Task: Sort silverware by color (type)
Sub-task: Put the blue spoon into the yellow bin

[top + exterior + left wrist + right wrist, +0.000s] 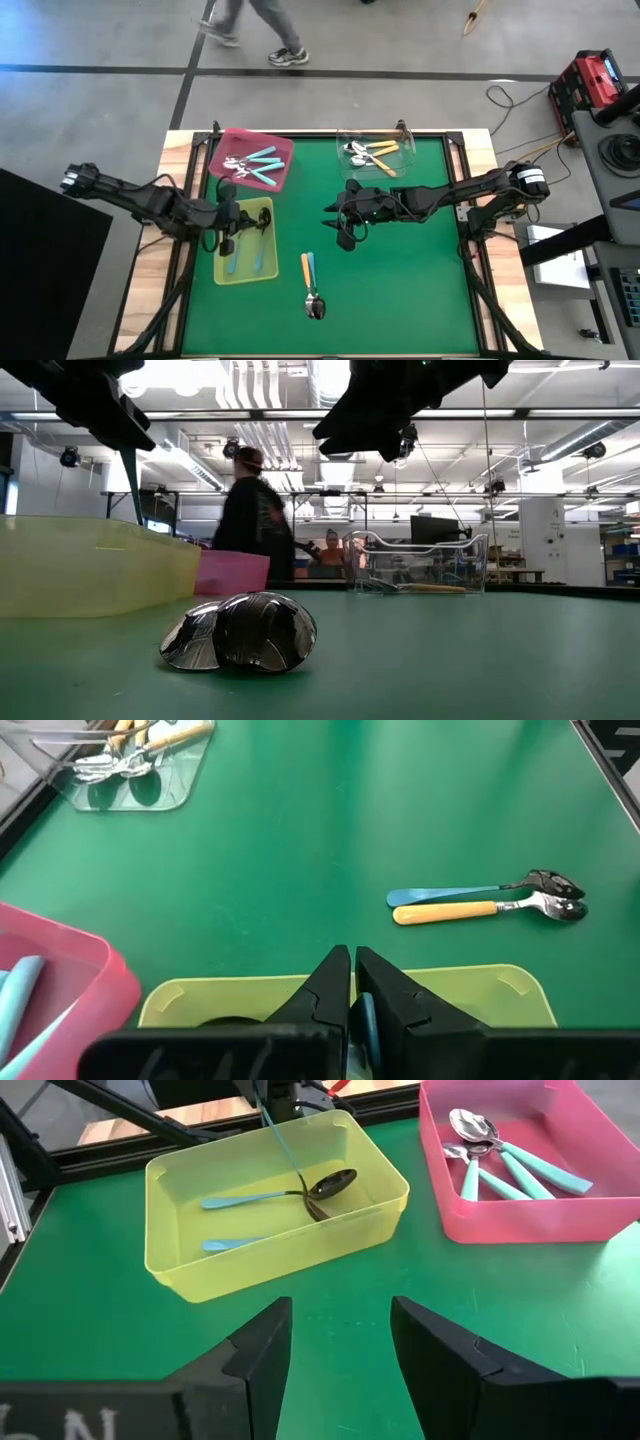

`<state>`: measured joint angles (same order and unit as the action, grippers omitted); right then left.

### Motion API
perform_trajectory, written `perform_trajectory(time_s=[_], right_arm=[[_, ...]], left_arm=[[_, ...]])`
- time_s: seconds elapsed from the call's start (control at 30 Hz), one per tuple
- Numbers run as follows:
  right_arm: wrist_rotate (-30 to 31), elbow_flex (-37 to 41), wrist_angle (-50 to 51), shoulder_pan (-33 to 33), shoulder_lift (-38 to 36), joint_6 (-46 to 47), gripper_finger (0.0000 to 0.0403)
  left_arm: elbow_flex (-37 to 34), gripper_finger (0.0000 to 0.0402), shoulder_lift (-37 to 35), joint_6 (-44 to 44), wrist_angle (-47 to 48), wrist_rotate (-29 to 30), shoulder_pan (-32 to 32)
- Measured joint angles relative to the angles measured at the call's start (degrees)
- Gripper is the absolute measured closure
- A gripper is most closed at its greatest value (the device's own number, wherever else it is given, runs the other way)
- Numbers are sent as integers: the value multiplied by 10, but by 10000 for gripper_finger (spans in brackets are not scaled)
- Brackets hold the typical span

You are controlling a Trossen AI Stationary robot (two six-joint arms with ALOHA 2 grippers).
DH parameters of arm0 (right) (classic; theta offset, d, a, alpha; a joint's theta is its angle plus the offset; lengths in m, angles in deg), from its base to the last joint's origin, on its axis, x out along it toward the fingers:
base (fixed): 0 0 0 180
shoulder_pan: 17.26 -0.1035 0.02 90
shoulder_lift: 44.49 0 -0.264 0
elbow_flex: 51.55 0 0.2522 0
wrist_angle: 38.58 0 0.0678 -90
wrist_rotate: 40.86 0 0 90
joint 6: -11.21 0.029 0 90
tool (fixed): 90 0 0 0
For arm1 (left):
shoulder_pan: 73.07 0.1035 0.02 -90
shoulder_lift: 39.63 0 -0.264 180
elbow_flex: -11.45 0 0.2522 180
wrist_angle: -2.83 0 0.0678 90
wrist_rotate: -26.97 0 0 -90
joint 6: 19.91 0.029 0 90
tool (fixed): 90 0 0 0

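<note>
My left gripper (228, 243) hangs over the yellow-green tray (180, 1175), fingers pinched tight on the handle of a blue spoon (283, 1142) whose bowl dips among the others already lying in that tray (two light blue handles show flat on its floor). My right gripper (340, 1342) hovers above the bare green mat (400, 270) near the table's middle, jaws spread and holding nothing.

Nearest the front edge, two spoons lie side by side on the mat, one with an orange handle (445, 912) and one with a blue handle (440, 895), their shiny bowls (240, 632) touching and pointing toward the front.

Farther back on my left, the pink tray (283, 152) holds several teal-handled spoons (510, 1165), handles fanned out, bowls gathered at one end. At the far edge, toward the right, the clear tray (408, 140) holds the orange-handled spoons (378, 155).

Beyond the table a person (255, 515) is crossing the floor.
</note>
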<state>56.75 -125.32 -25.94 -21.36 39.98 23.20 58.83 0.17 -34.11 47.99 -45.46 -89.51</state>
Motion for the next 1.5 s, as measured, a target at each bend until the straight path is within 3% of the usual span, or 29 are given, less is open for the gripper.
perform_trajectory(time_s=[0.5, 0.93, 1.5], right_arm=[[0, 0, 9, 0, 0, 0, 236], [-1, 0, 9, 0, 0, 0, 236], [-1, 0, 9, 0, 0, 0, 236]], left_arm=[[1, 377, 8, -39, 11, -49, 0], [0, 345, 39, -58, 21, -49, 0], [0, 335, 81, -60, 23, -52, 0]])
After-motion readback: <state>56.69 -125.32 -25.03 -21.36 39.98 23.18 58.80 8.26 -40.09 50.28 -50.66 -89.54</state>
